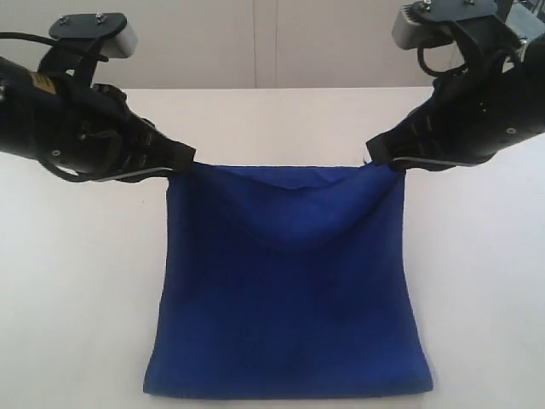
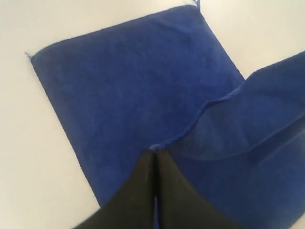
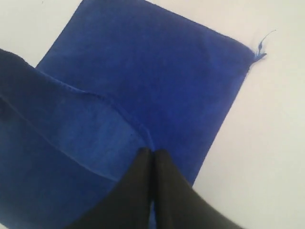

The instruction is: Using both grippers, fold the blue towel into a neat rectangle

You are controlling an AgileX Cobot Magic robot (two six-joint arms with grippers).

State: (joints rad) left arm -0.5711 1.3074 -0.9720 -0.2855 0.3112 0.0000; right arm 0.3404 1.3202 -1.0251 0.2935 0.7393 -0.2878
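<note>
- The blue towel [image 1: 289, 290] is lying partly on the white table [image 1: 77, 281], and part of the towel is being held up in the air.
- One lifted corner of the towel is being pinched by the left gripper [image 1: 184, 158], whose jaws are being pressed tight together on the cloth.
- The other lifted corner of the towel is being pinched by the right gripper [image 1: 380, 153], whose jaws are also being squeezed tight on the cloth.
- The towel's lifted edge is being stretched between the two grippers, and it is being let sag a little in the middle.
- In the wrist views, a second layer of the towel is being seen lying flat on the table, under the lifted layer.
- A small loose thread [image 3: 259, 47] is being seen sticking out from one corner of the towel's flat layer, well apart from the right gripper.
- The black fingers [image 2: 138, 191] of the left gripper are being seen touching each other at their tips, right at the towel's lifted edge.
- A grey block [image 1: 128, 38] is being carried on top of each arm, higher than the towel.
</note>
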